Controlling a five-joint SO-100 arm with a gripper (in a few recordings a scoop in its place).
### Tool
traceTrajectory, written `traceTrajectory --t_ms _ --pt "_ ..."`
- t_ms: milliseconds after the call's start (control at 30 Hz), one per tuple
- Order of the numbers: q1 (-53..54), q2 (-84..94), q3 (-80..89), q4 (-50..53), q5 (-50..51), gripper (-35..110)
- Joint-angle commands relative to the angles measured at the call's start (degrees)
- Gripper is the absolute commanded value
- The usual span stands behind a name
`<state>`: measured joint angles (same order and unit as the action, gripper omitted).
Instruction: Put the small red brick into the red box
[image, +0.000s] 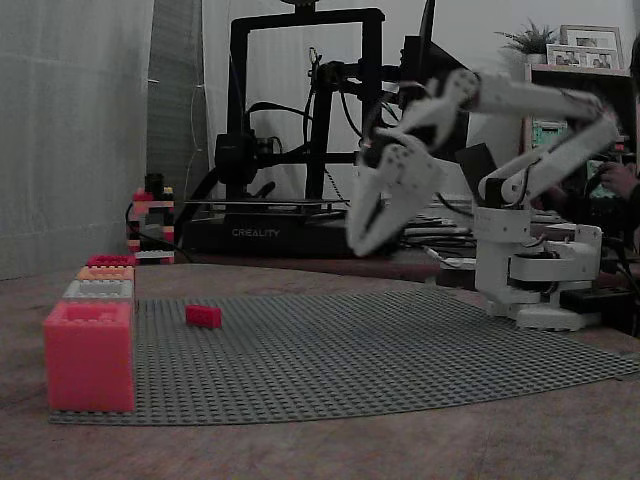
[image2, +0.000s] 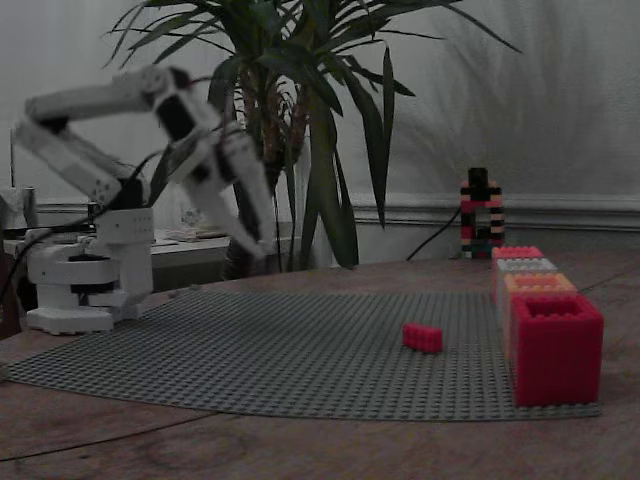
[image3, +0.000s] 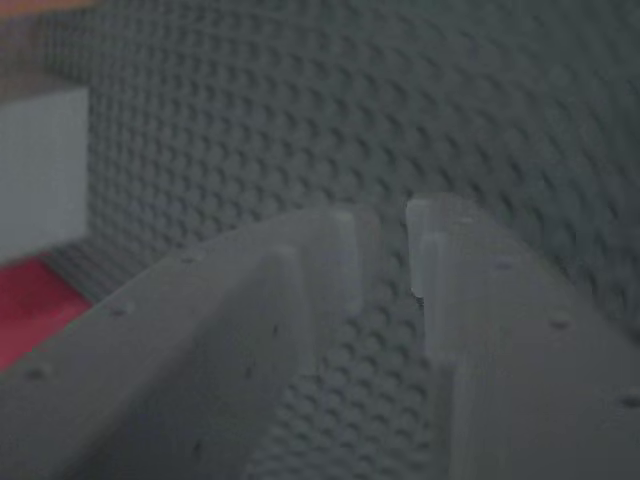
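Wrist view: the hand (image3: 395, 250) looks down on the grey studded baseplate (image3: 350, 130), its two fingertips set close with only a thin gap between them and nothing held (nearly clenched, empty). Both fixed views show the white arm (image: 520, 130) raised above the baseplate (image: 400, 350), with the hand (image: 362, 240) pointing down, blurred, and well clear of the studs. The small red brick (image: 203, 316) lies flat on the baseplate, near the row of boxes but apart from it, and well apart from the hand (image2: 258, 240). In another fixed view the brick (image2: 422, 337) sits just beside the red box (image2: 556, 345), not touching it. The red box (image: 89, 355) stands at the front corner of the baseplate (image2: 250, 350), open side up, as the nearest of a row; behind it come an orange box (image2: 538, 283), a grey box (image2: 524, 266) and a further red one (image2: 516, 252). A brick tower (image2: 481, 212) stands on the counter (image2: 300, 440) beyond the row.
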<state>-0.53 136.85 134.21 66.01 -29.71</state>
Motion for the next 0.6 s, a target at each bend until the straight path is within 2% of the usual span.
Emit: traceTrajectory --t_ms 0,267,567 --pt "2.64 -15.82 -18.28 -1.58 -8.44 2" --pt "7.21 -48.08 -48.08 0.70 -23.20 5" --pt "6.24 -63.90 -63.81 2.02 -29.44 20"
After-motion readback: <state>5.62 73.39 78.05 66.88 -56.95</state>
